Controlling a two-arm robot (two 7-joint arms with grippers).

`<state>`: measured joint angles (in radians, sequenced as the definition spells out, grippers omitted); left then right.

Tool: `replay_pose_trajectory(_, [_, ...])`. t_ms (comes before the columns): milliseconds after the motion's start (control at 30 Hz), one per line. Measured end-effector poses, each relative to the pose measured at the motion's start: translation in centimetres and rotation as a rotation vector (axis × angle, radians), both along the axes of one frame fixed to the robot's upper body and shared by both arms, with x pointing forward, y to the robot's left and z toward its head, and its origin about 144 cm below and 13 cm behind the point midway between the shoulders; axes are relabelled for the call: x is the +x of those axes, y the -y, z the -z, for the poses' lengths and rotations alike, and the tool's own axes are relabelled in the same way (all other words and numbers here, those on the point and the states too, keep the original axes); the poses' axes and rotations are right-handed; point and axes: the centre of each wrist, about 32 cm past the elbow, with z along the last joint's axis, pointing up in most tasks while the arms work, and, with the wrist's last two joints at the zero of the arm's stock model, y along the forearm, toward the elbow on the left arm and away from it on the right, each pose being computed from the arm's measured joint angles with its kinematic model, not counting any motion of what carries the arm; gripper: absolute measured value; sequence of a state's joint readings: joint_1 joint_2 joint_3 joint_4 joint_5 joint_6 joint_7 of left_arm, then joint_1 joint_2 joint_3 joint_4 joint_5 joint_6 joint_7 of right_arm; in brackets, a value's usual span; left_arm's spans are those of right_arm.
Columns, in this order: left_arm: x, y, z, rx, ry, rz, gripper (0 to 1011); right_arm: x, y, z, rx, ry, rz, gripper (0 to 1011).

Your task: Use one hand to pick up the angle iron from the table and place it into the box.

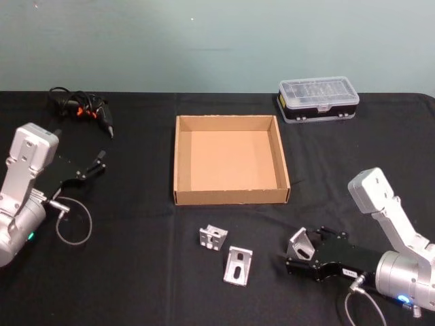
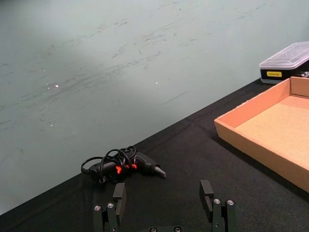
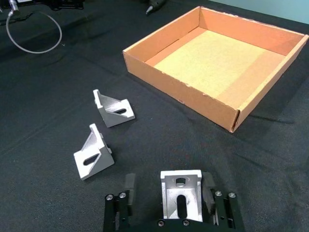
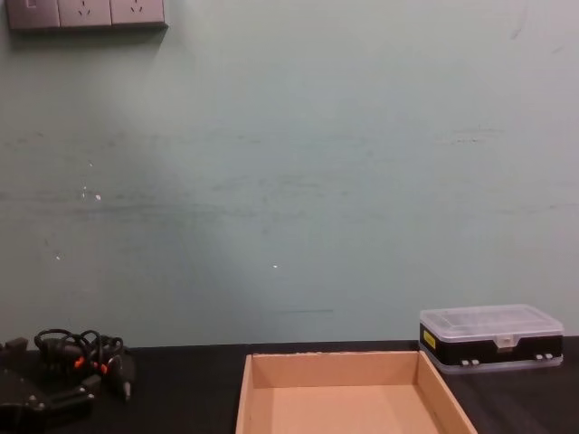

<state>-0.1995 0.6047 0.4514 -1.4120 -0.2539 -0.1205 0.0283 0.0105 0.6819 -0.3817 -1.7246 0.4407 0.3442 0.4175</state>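
Note:
Three silver angle irons lie on the black table [image 1: 136,272] in front of the tan cardboard box [image 1: 178,163]. Two lie loose [image 1: 213,237] [image 1: 238,265]; the right wrist view shows them too [image 3: 115,108] [image 3: 93,154]. The third angle iron [image 1: 297,242] [image 3: 181,198] sits between the fingers of my right gripper [image 1: 302,250] [image 3: 168,189]. That gripper is open, with one finger [image 3: 207,186] against the iron and a gap to the other finger [image 3: 129,186]. The box [image 3: 212,63] is empty. My left gripper [image 1: 95,165] [image 2: 163,195] stays open at the table's left side, holding nothing.
A black plastic case with a clear lid [image 1: 318,99] [image 4: 491,336] stands behind the box on the right. A black tool with a coiled cable [image 1: 85,109] [image 2: 123,166] lies at the back left. A grey cable loop [image 1: 73,224] hangs by the left arm.

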Motion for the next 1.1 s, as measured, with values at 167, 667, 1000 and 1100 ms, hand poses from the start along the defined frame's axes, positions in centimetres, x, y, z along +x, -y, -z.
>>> replay_pose_trajectory(167, [0.0,0.0,0.0,0.0,0.0,0.0,1000,-0.1,0.0,0.1,0.0,0.002,-0.002,733])
replay_pose_trajectory(667, [0.0,0.0,0.0,0.0,0.0,0.0,1000,-0.1,0.0,0.1,0.0,0.013,-0.011,474])
replay_pose_trajectory(1000, [0.0,0.0,0.0,0.0,0.0,0.0,1000,-0.2,-0.1,-1.6,0.014,0.077,-0.012,474])
replay_pose_trajectory(1100, [0.0,0.0,0.0,0.0,0.0,0.0,1000,-0.2,-0.1,-2.7,0.024,0.117,-0.002,473])
